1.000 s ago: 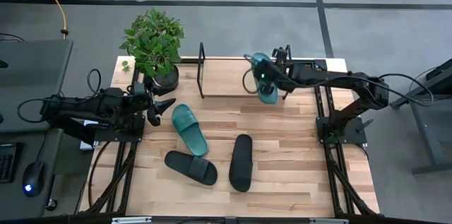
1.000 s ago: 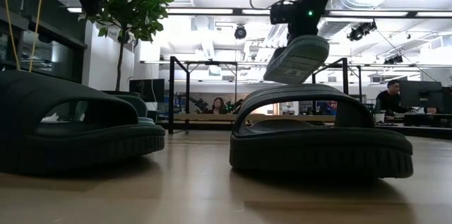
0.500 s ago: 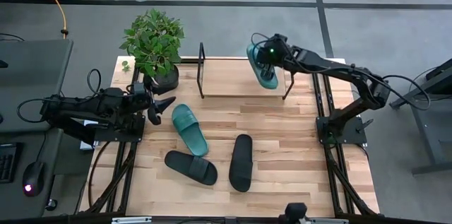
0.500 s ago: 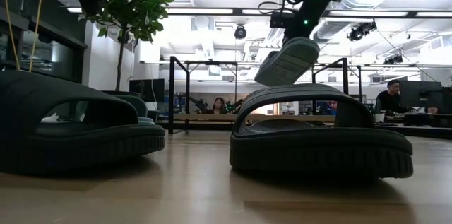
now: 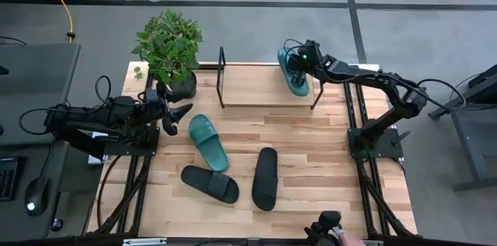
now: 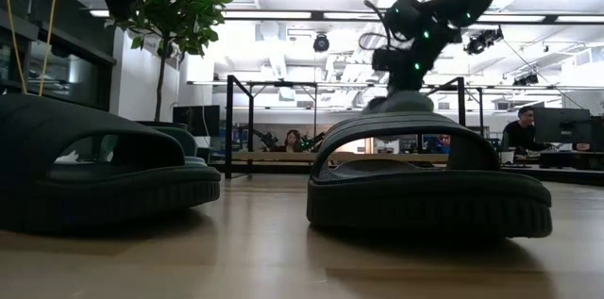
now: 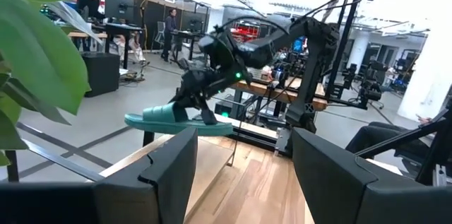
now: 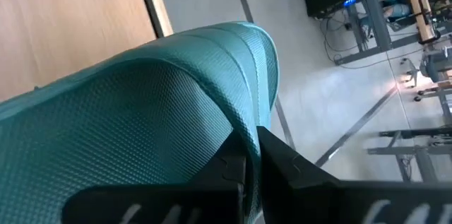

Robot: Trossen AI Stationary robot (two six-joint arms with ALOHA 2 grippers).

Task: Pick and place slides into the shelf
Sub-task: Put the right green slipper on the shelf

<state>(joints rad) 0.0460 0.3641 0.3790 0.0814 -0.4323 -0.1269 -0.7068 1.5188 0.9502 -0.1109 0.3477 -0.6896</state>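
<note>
Right hand point(image 5: 299, 66) was clamped shut on one teal-green ribbed-strap slide sandal point(image 5: 293, 72), holding it over the right end of the low shelf with a light wooden board and thin black loop frames point(image 5: 256, 84), near that end's frame. In the left wrist view this sandal point(image 7: 176, 119) sat roughly level at the shelf's far end, with the dark fingers pinching its strap. The second teal-green slide point(image 5: 208, 142) lay on the wooden desk point(image 5: 318, 161) in front of the shelf, toward its left end. Two black slides point(image 5: 210, 184) point(image 5: 265, 178) lay farther from the shelf, near each other. Left hand point(image 5: 180, 117) hung just left of the desk-level teal slide, fingers about half open, holding nothing. A potted green plant point(image 5: 168, 50) stood beside the shelf's left end.
</note>
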